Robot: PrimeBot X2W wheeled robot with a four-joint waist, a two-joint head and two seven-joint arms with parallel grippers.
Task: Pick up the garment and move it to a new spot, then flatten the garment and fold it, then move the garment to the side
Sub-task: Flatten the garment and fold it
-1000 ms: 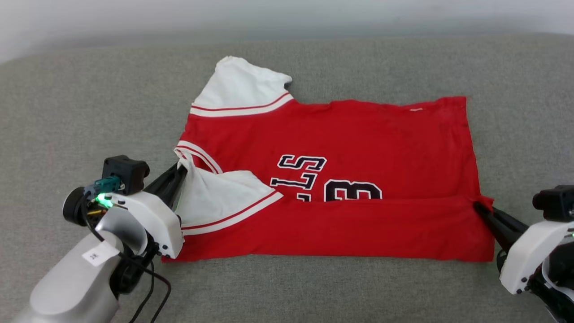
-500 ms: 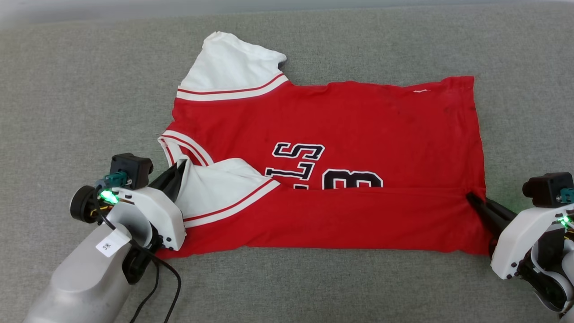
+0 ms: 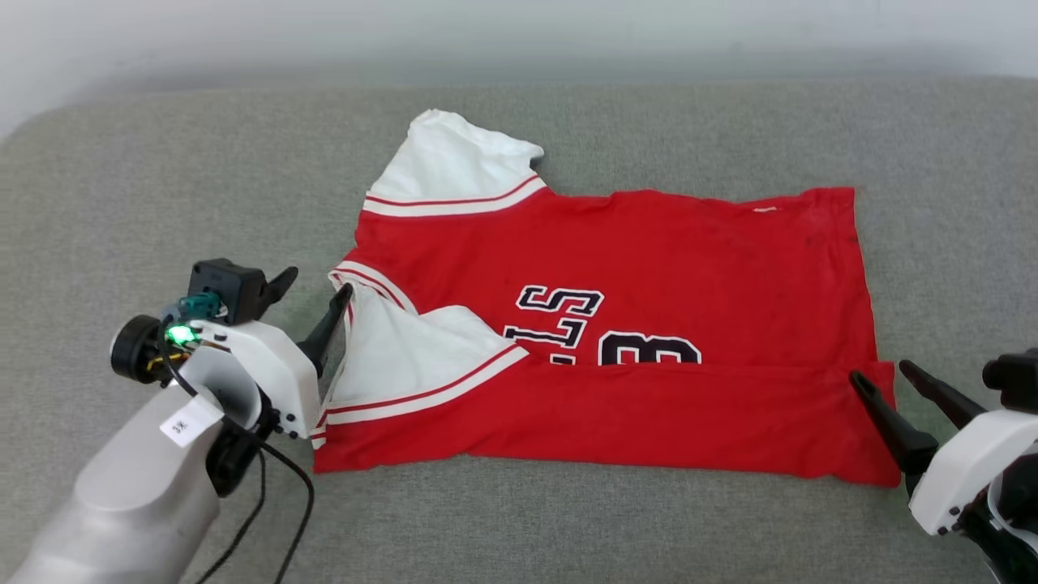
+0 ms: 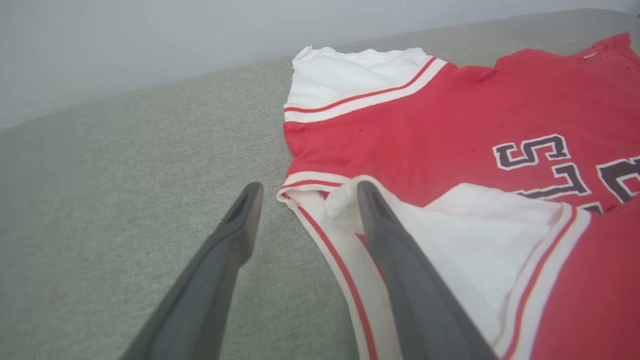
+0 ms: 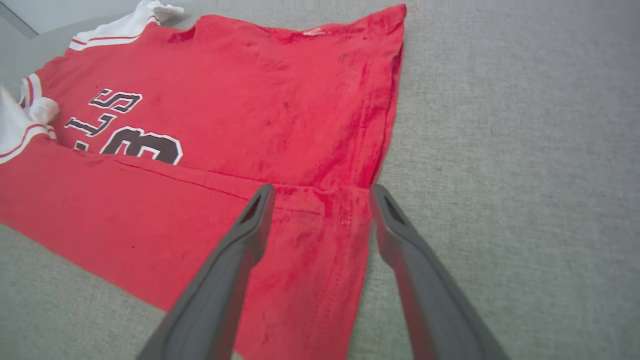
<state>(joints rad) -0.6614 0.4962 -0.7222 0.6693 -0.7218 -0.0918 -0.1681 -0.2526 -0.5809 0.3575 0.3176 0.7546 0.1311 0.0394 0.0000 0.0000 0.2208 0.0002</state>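
Note:
The red garment (image 3: pixel 632 259) lies flat on the grey cushion with its near long edge folded up over the lettering, so just "LS" and part of the number show. One white sleeve (image 3: pixel 458 170) points to the far side; the other white sleeve (image 3: pixel 413 357) is folded onto the front. My left gripper (image 3: pixel 318 285) stands open at the collar end, one finger (image 4: pixel 395 260) over the striped trim. My right gripper (image 3: pixel 880 375) is open at the hem end, its jaws straddling the folded corner (image 5: pixel 325 210) of the garment, which lies flat on the cushion.
The grey fabric surface (image 3: pixel 162 186) stretches wide on all sides of the garment. Its far edge meets a pale wall (image 3: pixel 519 32). A black cable (image 3: pixel 276 503) hangs from my left arm.
Both grippers have opened and let go of the garment's folded edge. The head camera shifted, so the whole picture moved.

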